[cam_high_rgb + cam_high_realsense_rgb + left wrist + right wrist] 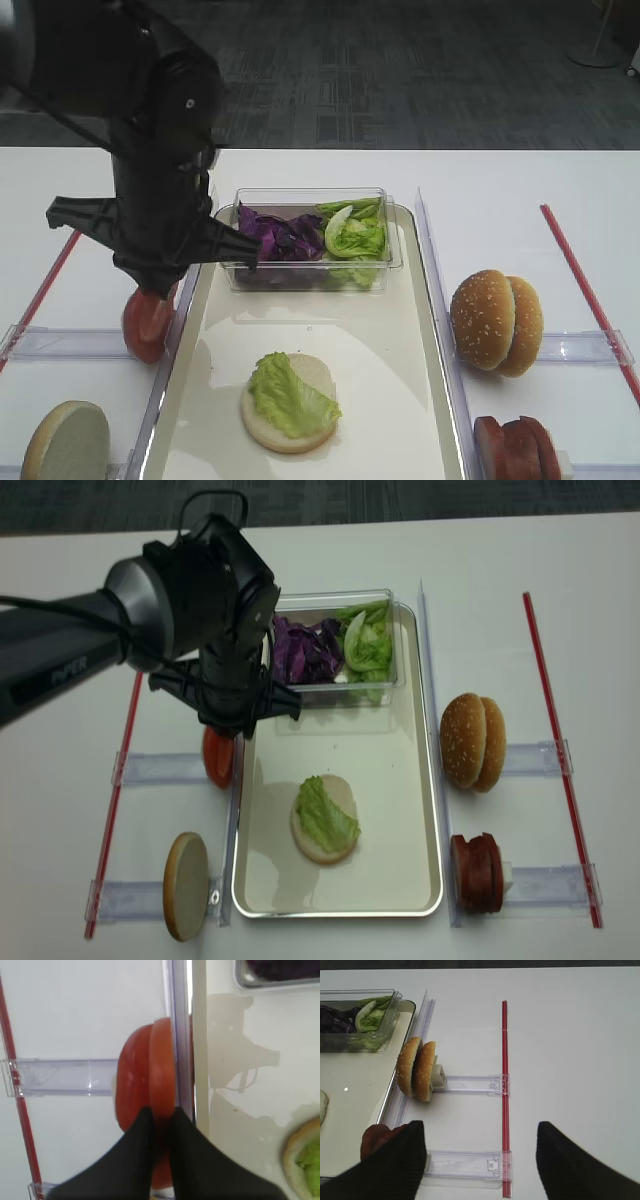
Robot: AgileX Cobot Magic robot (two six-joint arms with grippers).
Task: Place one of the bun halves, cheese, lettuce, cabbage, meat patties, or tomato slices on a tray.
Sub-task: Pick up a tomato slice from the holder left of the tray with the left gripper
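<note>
Left gripper (pixel 159 1125) pinching a tomato slice at its rack, just left of the tray

On the far left, a bun bottom (pixel 186 885) stands on edge; beside it the upright tomato slices (pixel 145 1105) sit against the clear divider (pixel 179 1035), the left jaws closed narrow on the nearer slice. The tray (pixel 400 780) already carries a lettuce-topped bun half (pixel 325 818). The right gripper (pixel 480 1160) hangs wide and empty. Risk: the thin edge grip may slip, or the slice could catch the divider when lifted.
</note>
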